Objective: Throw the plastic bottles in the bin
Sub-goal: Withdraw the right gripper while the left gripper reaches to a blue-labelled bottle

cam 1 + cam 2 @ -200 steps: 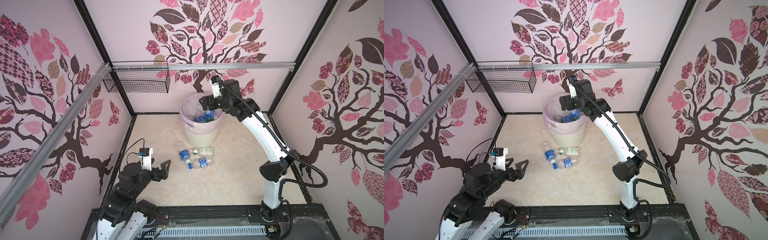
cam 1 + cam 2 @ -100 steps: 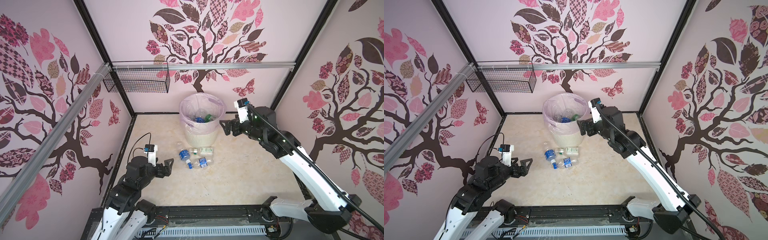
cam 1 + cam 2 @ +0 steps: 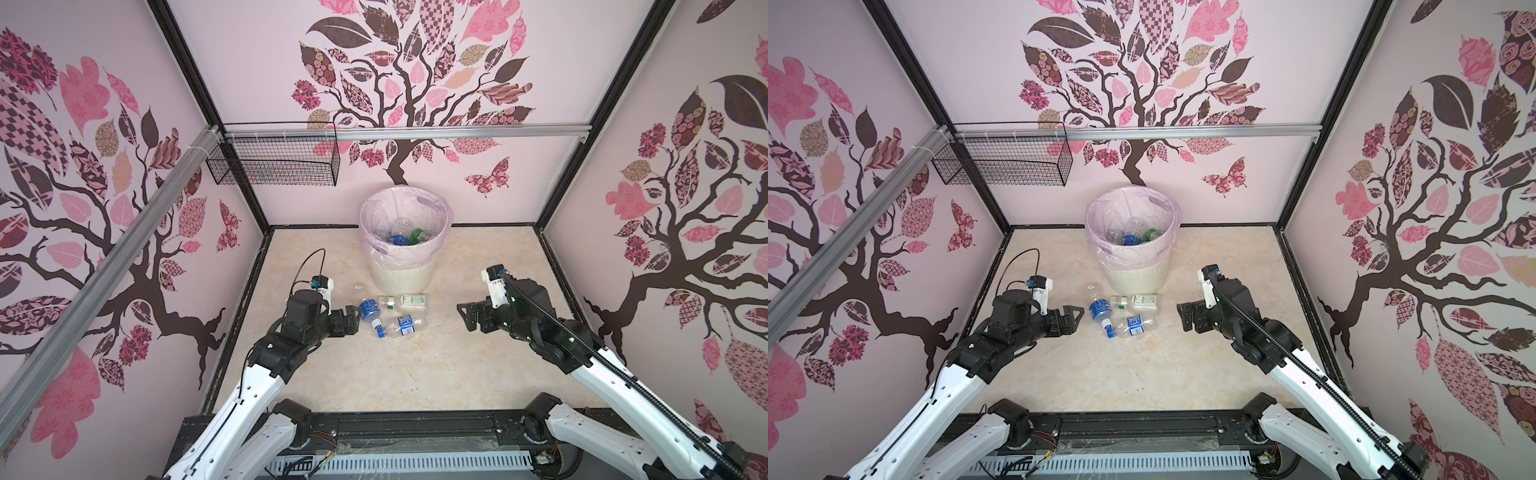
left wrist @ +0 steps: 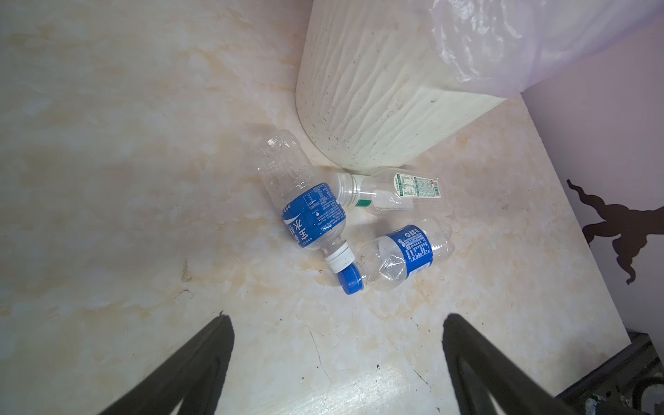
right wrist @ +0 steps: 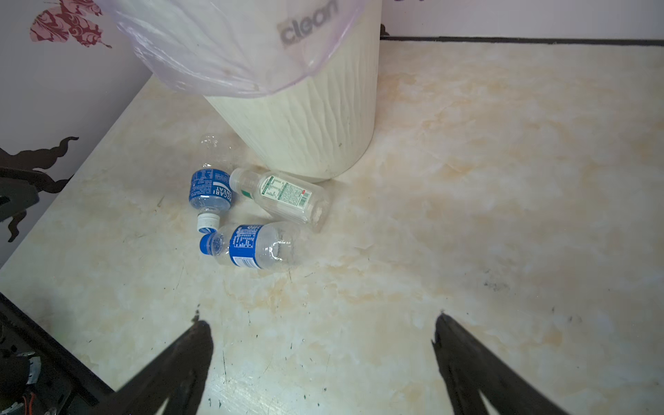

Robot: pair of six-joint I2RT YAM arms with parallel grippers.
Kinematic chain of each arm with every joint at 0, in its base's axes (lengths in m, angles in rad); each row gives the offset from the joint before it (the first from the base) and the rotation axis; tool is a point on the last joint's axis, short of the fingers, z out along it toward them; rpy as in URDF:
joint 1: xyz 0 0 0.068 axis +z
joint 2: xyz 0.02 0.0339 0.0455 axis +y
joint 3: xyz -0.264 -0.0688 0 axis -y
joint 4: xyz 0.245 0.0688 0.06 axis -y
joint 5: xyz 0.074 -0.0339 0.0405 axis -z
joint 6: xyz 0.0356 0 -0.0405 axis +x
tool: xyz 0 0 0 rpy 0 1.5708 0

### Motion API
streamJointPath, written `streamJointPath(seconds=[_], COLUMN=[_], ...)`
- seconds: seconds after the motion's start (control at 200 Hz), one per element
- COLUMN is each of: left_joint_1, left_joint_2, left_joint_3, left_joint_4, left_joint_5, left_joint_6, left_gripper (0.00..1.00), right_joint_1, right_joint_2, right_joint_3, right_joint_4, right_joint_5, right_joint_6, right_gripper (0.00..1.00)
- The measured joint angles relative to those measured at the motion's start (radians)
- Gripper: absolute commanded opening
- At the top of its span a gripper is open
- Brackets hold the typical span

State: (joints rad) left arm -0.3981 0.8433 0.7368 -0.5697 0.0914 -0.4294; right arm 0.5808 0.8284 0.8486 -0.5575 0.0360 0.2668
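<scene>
Black left gripper [image 3: 352,321] low at the left, jaws spread wide and empty, just beside three bottles [image 3: 368,309] lying close together on the marble floor [image 3: 374,374]. Right behind these, at mid-floor towards the back, the cream bin [image 3: 401,276] with more bottles down inside its pink liner. Farther right, well apart from the heap, right gripper [image 3: 463,318], jaws likewise wide and empty.

bin [image 3: 401,277]: cream, ribbed, pink liner, upright, centre of both top views.
binned bottles [image 3: 400,237]: clear, blue and green, heaped inside.
floor bottles [image 3: 390,313]: three, clear, lying sideways just below the bin.
</scene>
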Motion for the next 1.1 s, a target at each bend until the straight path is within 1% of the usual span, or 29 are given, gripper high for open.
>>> streamJointPath(seconds=[0.22, 0.385, 0.605, 0.76, 0.926, 1.001, 1.101], left_joint_1=[0.000, 0.000, 0.000, 0.000, 0.000, 0.000, 0.000], left_joint_2=[0.153, 0.263, 0.425, 0.541, 0.613, 0.652, 0.703], left_joint_3=[-0.001, 0.000, 0.004, 0.034, 0.080, 0.120, 0.161], left_joint_4=[0.097, 0.154, 0.190, 0.217, 0.251, 0.263, 0.281], left_joint_5=[-0.008, -0.017, -0.027, -0.031, -0.038, -0.039, -0.041], left_joint_6=[-0.044, -0.060, -0.068, -0.065, -0.065, -0.064, -0.064], left_gripper=[0.92, 0.91, 0.90, 0.91, 0.90, 0.88, 0.83], right_joint_1=[0.000, 0.000, 0.000, 0.000, 0.000, 0.000, 0.000], right_joint_2=[-0.051, -0.068, -0.085, -0.095, -0.105, -0.108, -0.110], right_joint_3=[-0.086, -0.115, -0.132, -0.141, -0.152, -0.155, -0.155], right_joint_4=[0.000, 0.001, 0.002, 0.006, 0.012, 0.013, 0.017], right_joint_5=[-0.019, -0.030, -0.037, -0.044, -0.050, -0.053, -0.054], right_joint_6=[0.051, 0.070, 0.078, 0.085, 0.096, 0.097, 0.100], right_gripper=[0.98, 0.98, 0.99, 0.98, 0.98, 0.98, 0.98])
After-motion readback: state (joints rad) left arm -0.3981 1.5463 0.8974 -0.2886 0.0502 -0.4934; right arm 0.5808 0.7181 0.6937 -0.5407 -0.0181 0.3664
